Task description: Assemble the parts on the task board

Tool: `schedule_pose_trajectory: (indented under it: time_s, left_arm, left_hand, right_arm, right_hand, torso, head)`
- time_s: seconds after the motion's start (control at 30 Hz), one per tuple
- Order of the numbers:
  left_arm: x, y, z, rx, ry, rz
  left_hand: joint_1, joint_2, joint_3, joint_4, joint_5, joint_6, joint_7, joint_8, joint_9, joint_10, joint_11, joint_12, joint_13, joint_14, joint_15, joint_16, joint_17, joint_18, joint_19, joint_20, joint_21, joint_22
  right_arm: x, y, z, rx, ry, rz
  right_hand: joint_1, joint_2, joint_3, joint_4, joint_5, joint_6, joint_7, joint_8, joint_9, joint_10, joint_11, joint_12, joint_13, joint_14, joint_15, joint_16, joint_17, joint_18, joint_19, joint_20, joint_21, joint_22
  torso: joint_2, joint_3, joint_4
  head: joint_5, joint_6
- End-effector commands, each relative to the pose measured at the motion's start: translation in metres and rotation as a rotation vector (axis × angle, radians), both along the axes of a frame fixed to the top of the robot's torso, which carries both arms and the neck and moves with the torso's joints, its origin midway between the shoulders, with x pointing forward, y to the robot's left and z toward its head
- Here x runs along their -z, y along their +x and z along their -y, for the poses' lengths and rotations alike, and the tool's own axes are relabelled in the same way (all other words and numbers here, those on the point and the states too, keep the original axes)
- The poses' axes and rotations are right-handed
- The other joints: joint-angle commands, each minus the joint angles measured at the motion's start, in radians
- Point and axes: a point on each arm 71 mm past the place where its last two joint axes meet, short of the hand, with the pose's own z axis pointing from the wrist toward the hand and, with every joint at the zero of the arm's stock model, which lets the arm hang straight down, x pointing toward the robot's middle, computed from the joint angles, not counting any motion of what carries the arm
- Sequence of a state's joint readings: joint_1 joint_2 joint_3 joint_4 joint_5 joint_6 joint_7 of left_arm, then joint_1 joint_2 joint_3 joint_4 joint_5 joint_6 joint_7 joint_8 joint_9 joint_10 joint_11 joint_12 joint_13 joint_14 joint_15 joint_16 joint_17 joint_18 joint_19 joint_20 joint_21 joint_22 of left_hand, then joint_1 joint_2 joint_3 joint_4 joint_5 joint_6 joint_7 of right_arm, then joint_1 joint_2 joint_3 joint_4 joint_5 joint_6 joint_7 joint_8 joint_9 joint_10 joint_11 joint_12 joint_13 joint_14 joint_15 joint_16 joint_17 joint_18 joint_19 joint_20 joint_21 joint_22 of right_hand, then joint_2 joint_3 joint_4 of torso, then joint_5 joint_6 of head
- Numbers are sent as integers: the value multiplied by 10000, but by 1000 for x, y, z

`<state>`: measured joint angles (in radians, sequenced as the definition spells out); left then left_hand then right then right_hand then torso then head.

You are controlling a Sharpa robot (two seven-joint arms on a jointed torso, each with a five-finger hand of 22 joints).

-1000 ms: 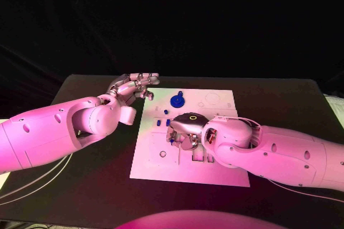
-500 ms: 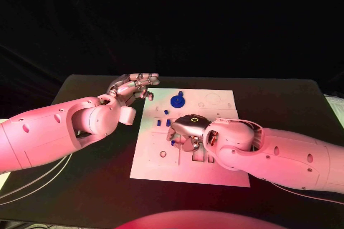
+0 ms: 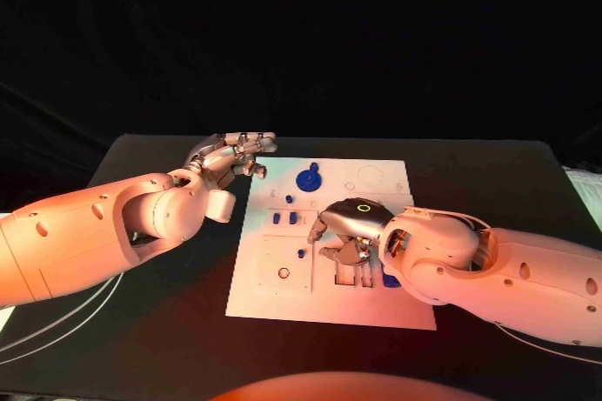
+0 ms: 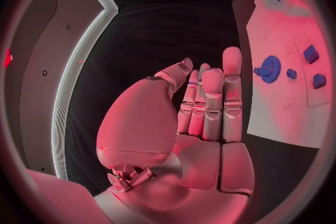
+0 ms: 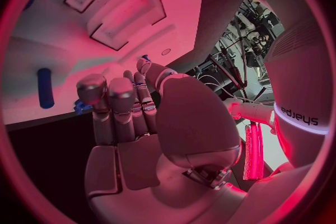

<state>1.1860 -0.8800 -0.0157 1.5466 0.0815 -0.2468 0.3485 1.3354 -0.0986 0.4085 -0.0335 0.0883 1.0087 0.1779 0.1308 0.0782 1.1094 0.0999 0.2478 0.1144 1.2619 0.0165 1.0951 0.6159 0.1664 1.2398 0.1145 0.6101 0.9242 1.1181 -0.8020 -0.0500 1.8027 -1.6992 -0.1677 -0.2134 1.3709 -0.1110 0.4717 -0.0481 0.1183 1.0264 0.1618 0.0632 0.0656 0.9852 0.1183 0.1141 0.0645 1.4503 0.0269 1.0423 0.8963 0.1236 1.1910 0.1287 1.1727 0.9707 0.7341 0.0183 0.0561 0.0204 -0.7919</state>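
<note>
Your right hand (image 3: 345,237) has shifted only a little to the right above the task board (image 3: 276,279) over the last second; it now hovers by the rectangular slots near the board's middle, still close beside the small blue parts (image 3: 284,217) where it was working. In the right wrist view its fingers (image 5: 112,102) are curled in together, and a speck of blue (image 5: 83,106) shows at their tips, but you cannot tell whether that is a part pinched there or one lying on the board behind. A blue peg (image 5: 45,88) lies on the board close by.

Your left hand (image 3: 233,152) has stayed put off the board's far left corner, over the black table (image 3: 502,183), fingers (image 4: 210,95) straight, side by side, holding nothing.

The blue gear (image 3: 310,177) sits at the board's far end, untouched. Judging by the move, the right hand is either carrying a part to a slot or repositioning; most of the assembly looks left to do.
</note>
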Motion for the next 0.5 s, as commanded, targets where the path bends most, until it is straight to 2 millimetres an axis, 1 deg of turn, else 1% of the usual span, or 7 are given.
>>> schedule_pose_trajectory:
  time_s: [0.03,0.17,0.27,0.37,0.5]
  left_arm:
    - [-1,0,2,212,-75,52]
    - [-1,0,2,229,-79,45]
    - [0,0,3,248,-85,41]
    - [0,0,4,267,-90,36]
    - [0,1,3,268,-87,35]
  left_hand:
    - [55,25,-66,-7,-5,-64,-31,7,-12,-43,-6,33,7,-60,-20,-36,-9,97,-78,-12,-29,-9]
    - [70,32,-71,-12,-4,-71,-30,7,-14,-55,-4,41,9,-75,-17,-46,-33,101,-89,-9,-60,-29]
    - [71,32,-71,-13,-3,-71,-29,7,-14,-56,-4,42,9,-76,-17,-47,-35,101,-90,-8,-63,-31]
    - [71,32,-71,-13,-3,-71,-29,7,-14,-56,-4,42,9,-76,-17,-47,-35,101,-90,-8,-63,-31]
    - [71,32,-71,-13,-3,-71,-29,7,-14,-56,-4,42,9,-76,-17,-47,-35,101,-90,-8,-63,-31]
  right_arm:
    - [-11,3,8,418,466,296]
    - [-20,9,21,807,522,607]
    - [-25,16,31,1135,466,796]
    - [-28,22,43,1481,283,886]
    - [-28,25,54,1748,-167,961]
  right_hand:
    - [-18,-99,-90,-21,26,-181,-51,-33,-14,-126,-23,20,-15,-34,-38,-67,-60,103,3,-35,-52,-44]
    - [3,-134,-199,-41,13,-427,-98,-26,-10,-445,30,-53,-18,-34,-3,-164,-164,107,-9,-13,-124,-116]
    - [18,-136,-232,-48,11,-476,-114,-25,-8,-531,47,-68,-17,-29,7,-173,-173,107,-3,-3,-135,-124]
    - [27,-111,-249,-40,11,-459,-97,-7,3,-463,32,-14,-1,-20,0,-173,-173,102,20,4,-125,-105]
    - [29,-84,-286,-19,4,-374,-94,21,25,-233,-25,133,16,5,-37,-165,-166,104,53,-6,-127,-99]
  torso:
    - [-6,1,-14]
    - [-3,-3,-4]
    - [5,-4,3]
    - [13,-5,22]
    - [19,-4,19]
  head:
    - [-60,61]
    - [-138,125]
    - [-175,173]
    - [-212,182]
    - [-203,174]
